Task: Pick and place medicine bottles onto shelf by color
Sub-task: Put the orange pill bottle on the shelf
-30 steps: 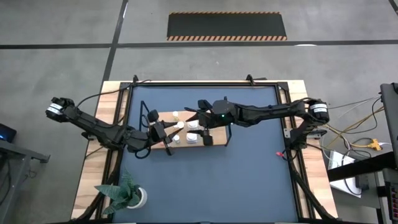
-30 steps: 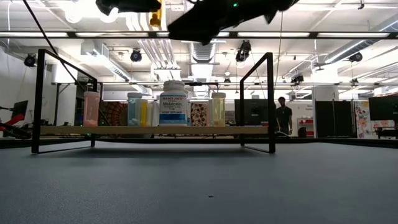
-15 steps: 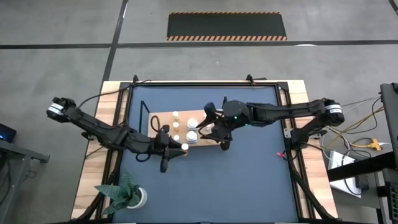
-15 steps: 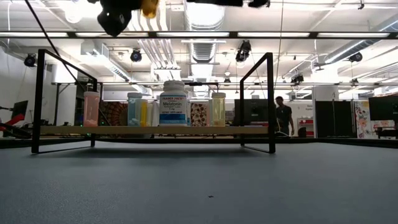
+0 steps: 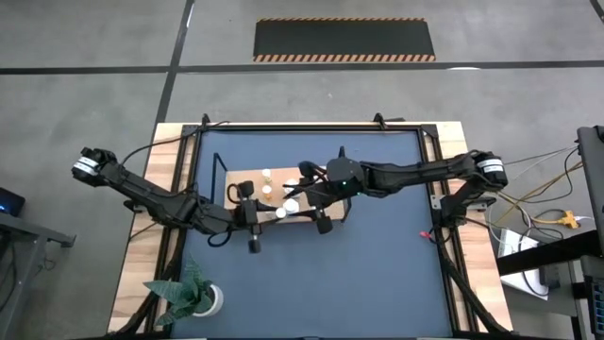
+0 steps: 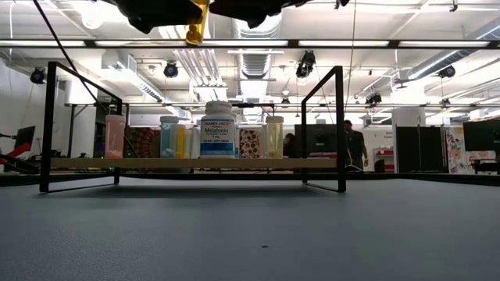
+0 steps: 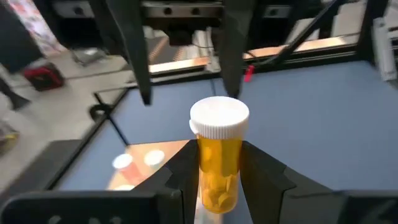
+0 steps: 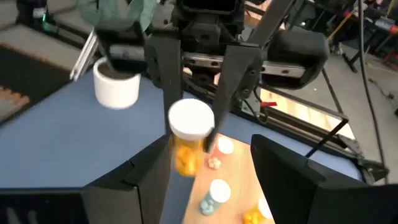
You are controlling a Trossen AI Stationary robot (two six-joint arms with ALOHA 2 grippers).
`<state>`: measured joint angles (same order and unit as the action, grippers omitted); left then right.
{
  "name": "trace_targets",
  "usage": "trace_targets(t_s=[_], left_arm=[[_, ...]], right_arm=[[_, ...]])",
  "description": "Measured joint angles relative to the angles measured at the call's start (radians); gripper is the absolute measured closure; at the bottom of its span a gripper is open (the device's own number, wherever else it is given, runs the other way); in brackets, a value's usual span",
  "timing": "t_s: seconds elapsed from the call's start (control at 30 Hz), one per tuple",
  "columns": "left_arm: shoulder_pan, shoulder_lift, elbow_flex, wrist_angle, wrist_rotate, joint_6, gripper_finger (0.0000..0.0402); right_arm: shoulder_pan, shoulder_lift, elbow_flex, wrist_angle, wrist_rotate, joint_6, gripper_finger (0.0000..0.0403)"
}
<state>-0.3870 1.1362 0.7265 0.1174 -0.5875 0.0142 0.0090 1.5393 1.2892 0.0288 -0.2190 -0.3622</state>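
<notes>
Left tool: my left tool point(image 7: 217, 180) is clamped on an orange bottle point(image 7: 217, 155) with a white cap, held upright between my two fingers point(image 7: 180, 174), above the front edge of the shelf point(image 5: 247, 178).
Right tool: my right tool point(image 8: 208, 162) hangs over the shelf facing the left one, fingers half open and holding nothing; the orange bottle point(image 8: 188, 137) sits just beyond them.
Orange bottle: lifted well clear of the surface point(image 6: 258, 234), at the top of the low view point(image 6: 193, 23).
Shelf: wooden board with black frame ends, near the middle of the blue surface point(image 5: 377, 264).
Other bottles: a row on the shelf, a large white-labelled one point(image 6: 218, 129), a pink one point(image 6: 114, 136) and a yellowish one point(image 6: 274, 136) among them.
Plant pot: white point(image 5: 213, 302), at the near left corner.
</notes>
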Motion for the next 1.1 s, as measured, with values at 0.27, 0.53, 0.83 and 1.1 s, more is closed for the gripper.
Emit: trace_targets(t_s=[0.27,0.53,0.83,1.1], left_arm=[[0.001,-0.002,0.000,0.005,-0.079,0.053,0.0318],[0.001,-0.006,0.000,0.008,-0.107,0.047,0.0318],[0.001,-0.006,0.000,0.006,-0.110,0.046,0.0318],[0.001,-0.006,0.000,0.006,-0.117,0.045,0.0318]], right_arm=[[0.000,0.036,0.000,0.087,0.042,0.058,0.0193],[0.000,0.061,0.000,0.123,0.064,0.048,0.0193],[0.000,0.061,0.000,0.134,0.064,0.048,0.0199],[0.000,0.065,0.000,0.134,0.062,0.048,0.0262]])
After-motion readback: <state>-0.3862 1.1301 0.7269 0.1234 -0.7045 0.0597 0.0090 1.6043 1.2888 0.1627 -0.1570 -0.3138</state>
